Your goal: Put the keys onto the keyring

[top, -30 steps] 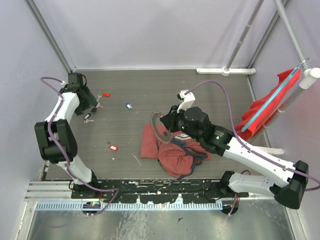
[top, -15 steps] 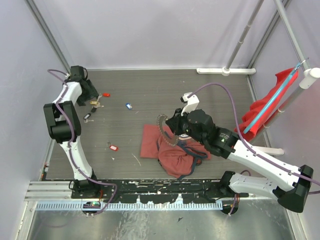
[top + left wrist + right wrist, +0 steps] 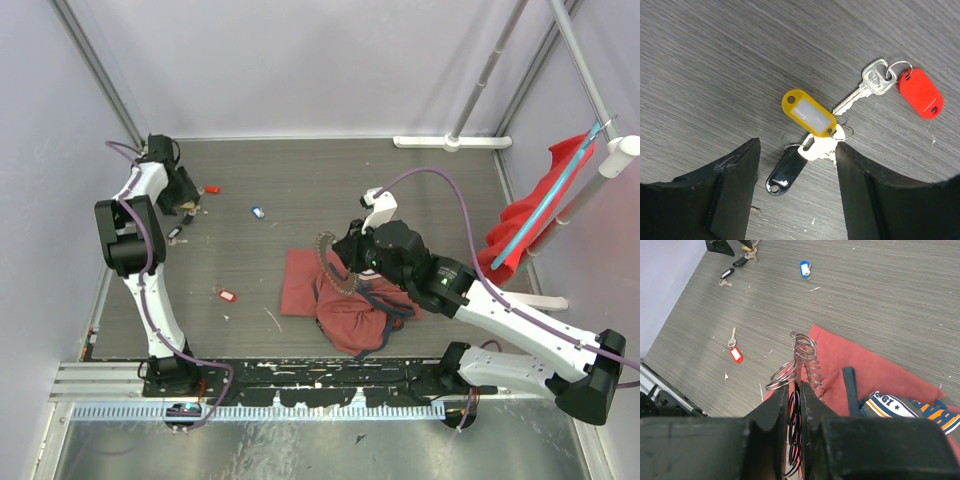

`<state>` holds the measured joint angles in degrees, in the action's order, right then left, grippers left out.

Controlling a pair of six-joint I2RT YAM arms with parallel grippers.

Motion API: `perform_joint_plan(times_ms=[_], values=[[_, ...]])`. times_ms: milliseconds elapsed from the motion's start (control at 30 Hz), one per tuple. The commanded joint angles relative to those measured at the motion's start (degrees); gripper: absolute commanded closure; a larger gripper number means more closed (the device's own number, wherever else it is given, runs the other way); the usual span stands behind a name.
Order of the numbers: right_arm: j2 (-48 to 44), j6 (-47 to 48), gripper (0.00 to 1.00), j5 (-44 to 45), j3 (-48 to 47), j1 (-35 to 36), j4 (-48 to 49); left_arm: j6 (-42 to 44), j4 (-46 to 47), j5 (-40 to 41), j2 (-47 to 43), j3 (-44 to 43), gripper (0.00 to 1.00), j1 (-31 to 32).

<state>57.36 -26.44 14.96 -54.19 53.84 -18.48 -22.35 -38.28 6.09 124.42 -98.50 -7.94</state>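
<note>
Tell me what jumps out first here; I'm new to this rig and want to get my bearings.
The right hand pinches the spiky keyring and holds it upright over the dark-red cloth bag near the middle of the table. At the far left corner, the open left hand straddles a small cluster of keys tagged yellow, black and red.

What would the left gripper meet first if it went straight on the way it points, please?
Probably the black-tagged key lying within the open left gripper, then the yellow-tagged key; depth is unclear.
</note>
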Motion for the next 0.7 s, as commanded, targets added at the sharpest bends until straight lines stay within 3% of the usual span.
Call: perform_joint_plan(times_ms=[0,300,667], values=[[-0.86,-0.36,0.99,0.82,-0.28,-0.06,3.97,-0.03,-1.91,-1.28,1.01,-1.90,0.33,-0.14],[-0.33,-0.32,0.99,0.78,-0.35,-0.06,3.98,-0.08,-2.63,-1.92,2.22,-1.70,0.40,1.03],[-0.67,-0.59,0.99,1.04,0.00,-0.06,3.83,-0.08,-1.04,-0.95,-0.23,4.68,0.59,7.75]])
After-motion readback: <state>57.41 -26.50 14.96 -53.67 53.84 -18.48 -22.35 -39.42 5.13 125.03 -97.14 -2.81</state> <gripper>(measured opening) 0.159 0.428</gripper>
